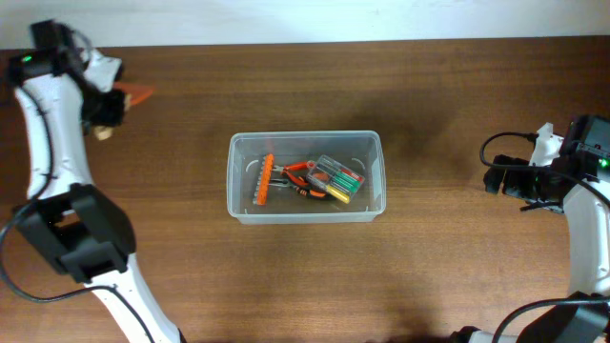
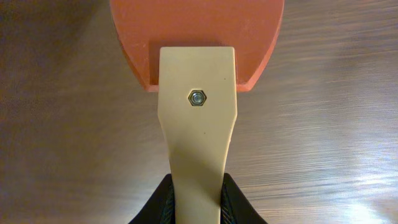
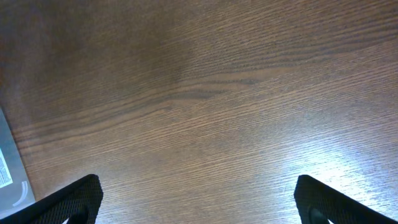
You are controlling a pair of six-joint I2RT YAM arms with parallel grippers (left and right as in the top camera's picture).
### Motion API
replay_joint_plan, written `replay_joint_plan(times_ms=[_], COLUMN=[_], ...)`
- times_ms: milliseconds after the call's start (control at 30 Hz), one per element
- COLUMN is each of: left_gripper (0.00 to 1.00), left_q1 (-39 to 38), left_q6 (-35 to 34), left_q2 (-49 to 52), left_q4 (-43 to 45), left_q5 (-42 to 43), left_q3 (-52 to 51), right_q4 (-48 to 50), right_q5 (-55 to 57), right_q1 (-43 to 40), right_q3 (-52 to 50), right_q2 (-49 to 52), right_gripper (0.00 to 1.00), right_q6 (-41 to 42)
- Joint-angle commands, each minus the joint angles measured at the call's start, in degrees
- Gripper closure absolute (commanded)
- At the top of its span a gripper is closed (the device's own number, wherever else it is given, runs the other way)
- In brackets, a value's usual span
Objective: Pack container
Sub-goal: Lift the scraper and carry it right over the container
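The left pincer [image 2: 198, 202] is closed on the cream handle of an orange scraper [image 2: 198, 93], at the upper left of the overhead frame. The right pincer [image 3: 199, 199] stands wide and empty at the right edge. The container [image 1: 305, 217] sits in the centre, tools [image 1: 310, 179] already inside. I judge it light, stiff and smooth, likely to slide; its rim offers the best hold.
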Motion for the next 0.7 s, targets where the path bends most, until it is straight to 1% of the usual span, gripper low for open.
replay_joint_plan(times_ms=[0, 133, 267, 367, 500, 567, 667], left_gripper=[0.98, 0.98, 0.98, 0.98, 0.98, 0.98, 0.98], left_q1=[-7.04, -13.53, -20.2, -25.0, -30.42, -32.41, -34.84], left_q6=[0.2, 0.83, 1.36, 5.18, 10.32, 10.91, 13.55], left_q2=[0.04, 0.04, 0.04, 0.04, 0.04, 0.04, 0.04], left_q4=[-3.04, -7.5, -11.19, -13.18, -16.5, -17.49, -18.88], left_q5=[1.73, 2.82, 9.88, 15.58, 17.22, 17.38, 20.52], left_q3=[6.14, 11.63, 15.69, 16.2, 16.2, 16.2, 16.17], right_q4=[0.17, 0.17, 0.17, 0.17, 0.17, 0.17, 0.17], right_q5=[-0.5, -0.5, -0.5, -0.5, -0.5, -0.5, -0.5], right_q1=[-0.15, -0.15, -0.15, -0.15, -0.15, -0.15, -0.15], right_q3=[-0.09, -0.09, -0.09, -0.09, -0.09, -0.09, -0.09], right_q2=[0.04, 0.04, 0.04, 0.04, 0.04, 0.04, 0.04], right_gripper=[0.01, 0.01, 0.01, 0.01, 0.01, 0.01, 0.01], right_q6=[0.46, 0.46, 0.46, 0.48, 0.48, 0.46, 0.48])
